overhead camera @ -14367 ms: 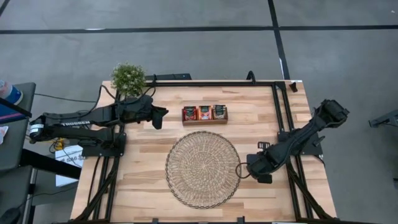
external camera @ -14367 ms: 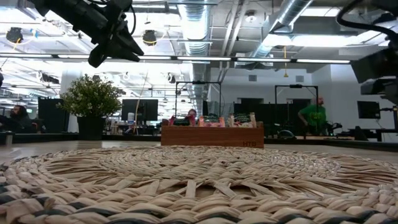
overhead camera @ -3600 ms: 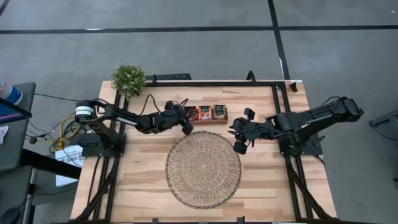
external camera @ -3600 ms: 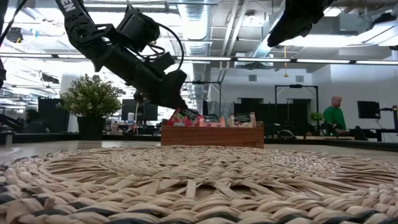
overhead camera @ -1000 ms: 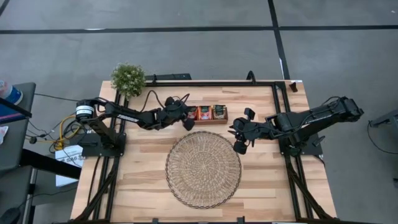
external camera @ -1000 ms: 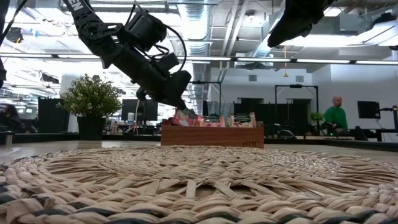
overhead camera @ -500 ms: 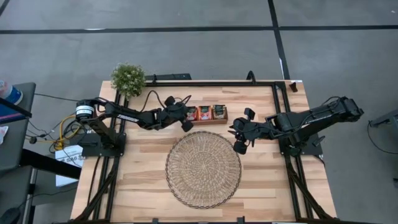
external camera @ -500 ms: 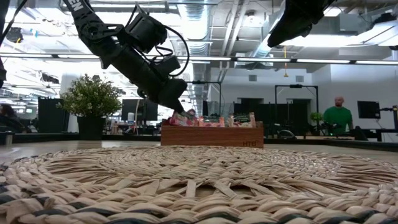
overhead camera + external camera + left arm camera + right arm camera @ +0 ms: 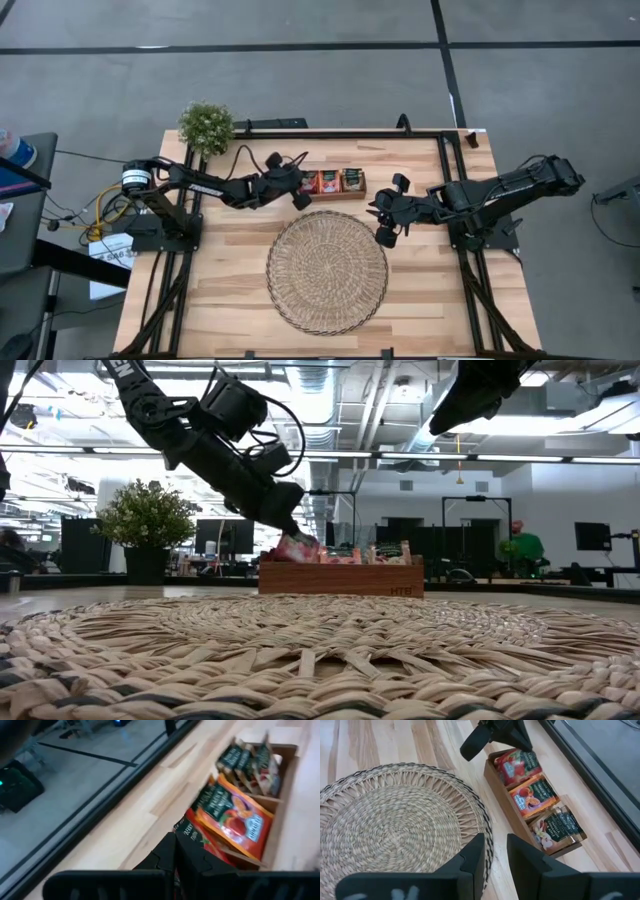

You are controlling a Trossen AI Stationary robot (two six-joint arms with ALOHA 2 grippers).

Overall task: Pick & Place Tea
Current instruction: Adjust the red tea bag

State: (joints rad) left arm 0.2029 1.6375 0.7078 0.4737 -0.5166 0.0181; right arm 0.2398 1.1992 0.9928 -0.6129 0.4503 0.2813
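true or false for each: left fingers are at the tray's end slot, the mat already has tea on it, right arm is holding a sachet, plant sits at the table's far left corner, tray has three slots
1. The left gripper has its fingers shut on a red sachet in the end compartment of the wooden tray. True.
2. The woven mat already has tea on it. False: it is bare.
3. The right gripper holds a sachet. False: nothing is between its fingers; it hovers beside the mat.
4. The potted plant sits at the table's far left corner. True.
5. The tray has three compartments. True.
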